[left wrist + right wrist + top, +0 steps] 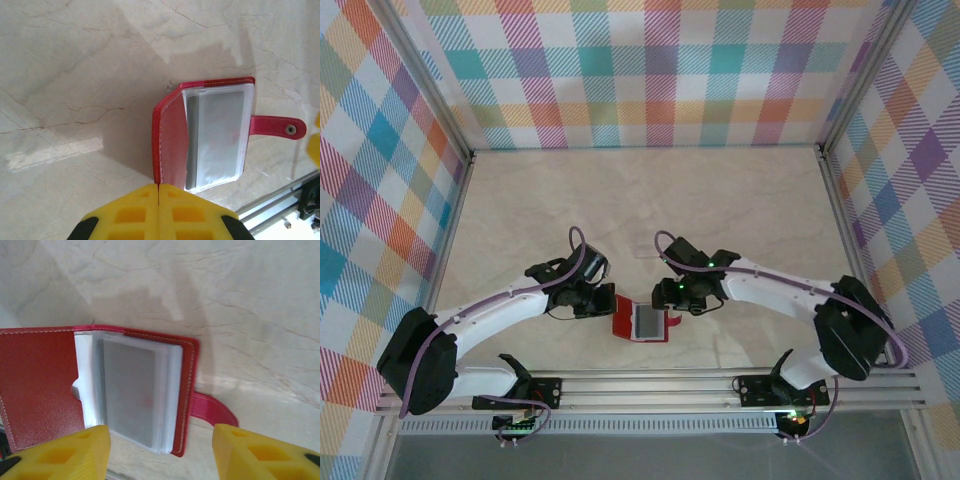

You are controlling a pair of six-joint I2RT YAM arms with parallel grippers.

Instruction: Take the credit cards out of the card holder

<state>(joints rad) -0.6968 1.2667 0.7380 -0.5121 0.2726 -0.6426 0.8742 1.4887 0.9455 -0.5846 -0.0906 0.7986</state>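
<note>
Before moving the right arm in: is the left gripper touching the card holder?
Touching. The left wrist view shows the card holder with its red cover edge pinched in the shut left gripper.

Bright diffuse light; soft shadow beside card holder point(171, 142); glare on table point(52, 154).

1. card holder point(172, 135): red, pale stitching at the edges; snap tab point(275, 125) red.
2. credit card point(127, 390): grey, behind a cloudy white pocket point(169, 390).
3. table point(640, 200): beige marble, thin brown veins.
4. walls point(620, 70): plaid of orange, teal, purple and yellow.
5. left gripper point(158, 192) and right gripper point(160, 440): yellow.
6. arms point(780, 288): black and white; cables point(480, 310) purple.
</note>
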